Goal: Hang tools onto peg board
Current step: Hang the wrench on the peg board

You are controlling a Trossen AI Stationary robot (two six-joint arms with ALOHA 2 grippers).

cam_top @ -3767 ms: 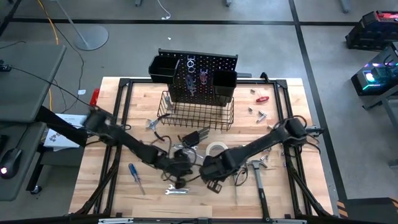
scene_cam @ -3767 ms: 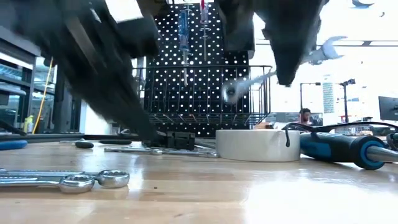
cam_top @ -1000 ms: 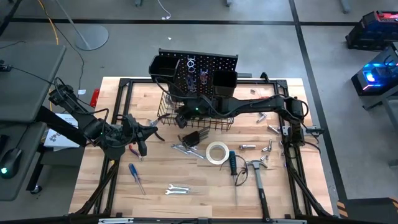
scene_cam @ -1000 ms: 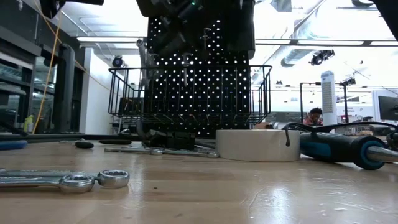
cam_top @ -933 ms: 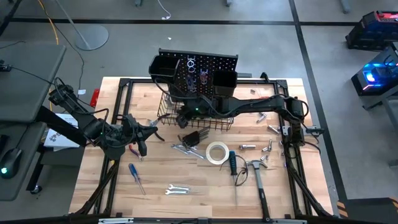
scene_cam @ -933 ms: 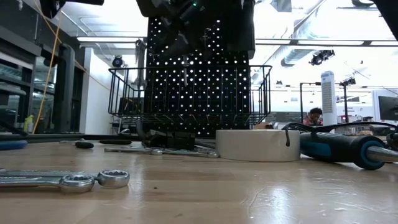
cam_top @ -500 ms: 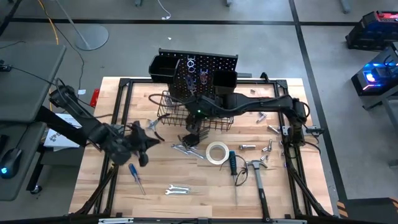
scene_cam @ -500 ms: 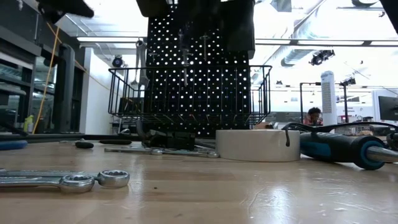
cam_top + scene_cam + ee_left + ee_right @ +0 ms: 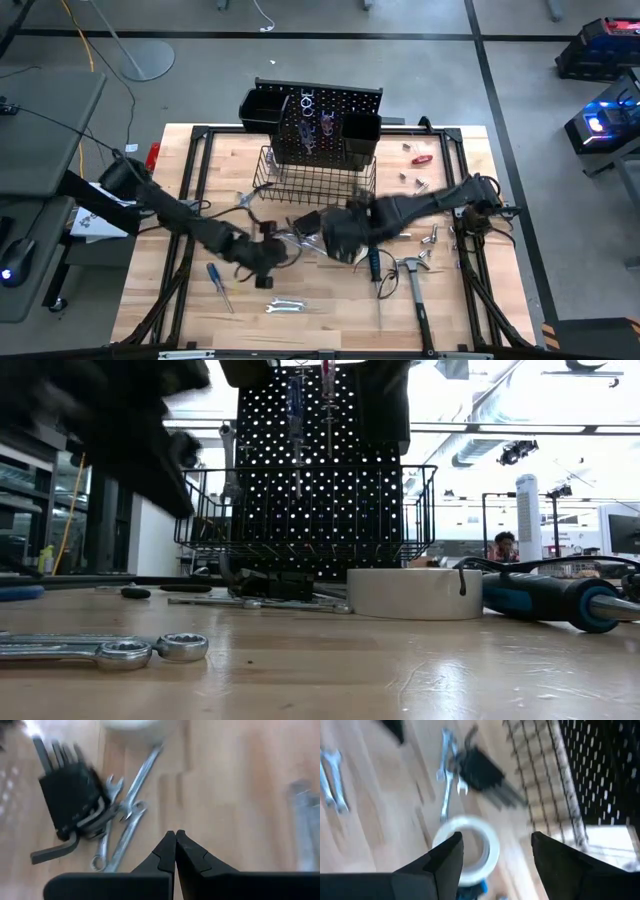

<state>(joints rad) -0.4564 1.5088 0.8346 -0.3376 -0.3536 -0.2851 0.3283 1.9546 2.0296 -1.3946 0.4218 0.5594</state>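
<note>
Since the right end effector [image 9: 496, 851] hangs empty with fingers apart over the white tape roll [image 9: 466, 849] near the upright black perforated peg board [image 9: 318, 470], I'd guess it's lining up a grab, while the left end effector [image 9: 175, 836], pinched together, hovers by the silver wrenches [image 9: 123, 817].

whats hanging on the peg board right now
On the peg board, a blue-handled screwdriver and a red-handled screwdriver hang upright, with a wrench at its edge. The bins' contents are hidden.
</note>
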